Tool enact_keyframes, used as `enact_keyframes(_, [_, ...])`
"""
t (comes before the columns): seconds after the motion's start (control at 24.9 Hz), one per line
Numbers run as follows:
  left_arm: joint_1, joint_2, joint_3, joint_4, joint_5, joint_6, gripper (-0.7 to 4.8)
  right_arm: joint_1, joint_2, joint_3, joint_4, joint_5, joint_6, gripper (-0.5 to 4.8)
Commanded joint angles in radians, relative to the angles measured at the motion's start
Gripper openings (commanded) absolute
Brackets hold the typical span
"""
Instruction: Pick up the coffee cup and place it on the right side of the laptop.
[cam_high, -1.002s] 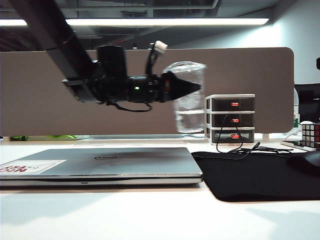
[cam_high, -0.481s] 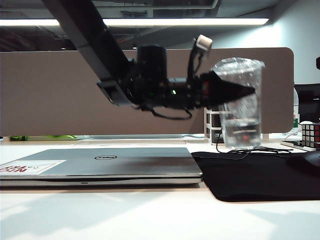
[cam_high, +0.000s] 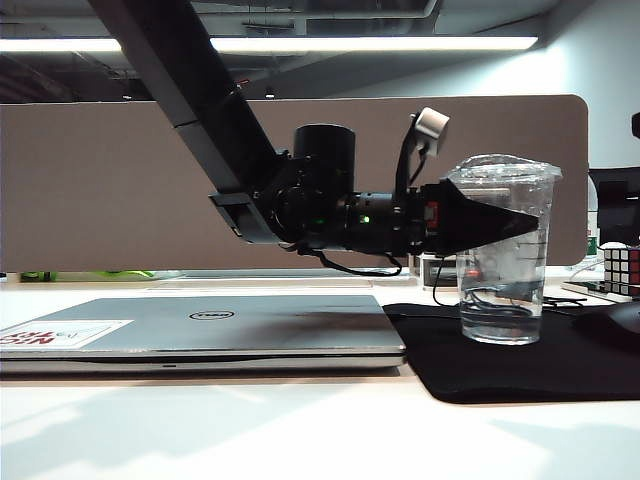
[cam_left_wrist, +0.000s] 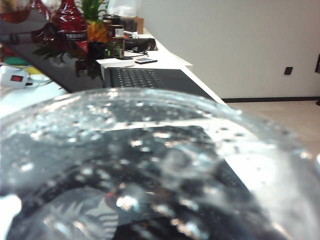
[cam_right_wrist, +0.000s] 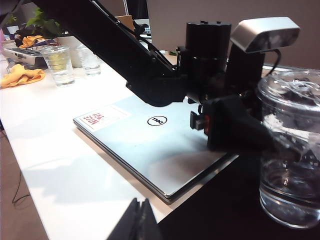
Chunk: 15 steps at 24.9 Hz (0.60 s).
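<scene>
The coffee cup (cam_high: 505, 262), clear plastic with a domed lid and some clear liquid, stands upright on the black mat (cam_high: 520, 368) just right of the laptop (cam_high: 200, 330). My left gripper (cam_high: 530, 222) reaches in level from the left, its black fingers (cam_right_wrist: 240, 131) on either side of the cup's upper half; whether they press the wall does not show. The cup (cam_left_wrist: 150, 165) fills the left wrist view, hiding the jaws. In the right wrist view the cup (cam_right_wrist: 292, 150) stands past the laptop's (cam_right_wrist: 150, 145) corner. My right gripper (cam_right_wrist: 141, 220) hangs shut and empty over the table's edge.
A Rubik's cube (cam_high: 620, 268) and cables (cam_high: 560, 298) lie behind the mat at the right. A brown partition (cam_high: 100, 180) closes off the back. Two other clear cups (cam_right_wrist: 59, 62) and an orange cloth (cam_right_wrist: 20, 75) sit on the table beyond the laptop.
The left arm carried the cup rightward from above the laptop's right end and lowered it; its base now rests on the black mat. The right arm has not moved.
</scene>
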Motion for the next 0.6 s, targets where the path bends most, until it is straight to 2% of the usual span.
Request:
enact_keyframes(0.04, [-0.007,0.006,0.007,0.003,0.012,-0.002,4.79,0.001,-0.001,-0.006,0.004,-0.008,-0.005,-0.01])
enact_keyframes(0.4, [0.016,0.006,0.007,0.003,0.152,-0.010,4.79,0.001,-0.001,-0.006,0.004,-0.008,-0.008,-0.01])
enact_keyframes(0.6, [0.040,0.006,0.007,0.004,0.177,-0.010,4.79,0.001,-0.001,-0.006,0.004,-0.008,-0.008,-0.01])
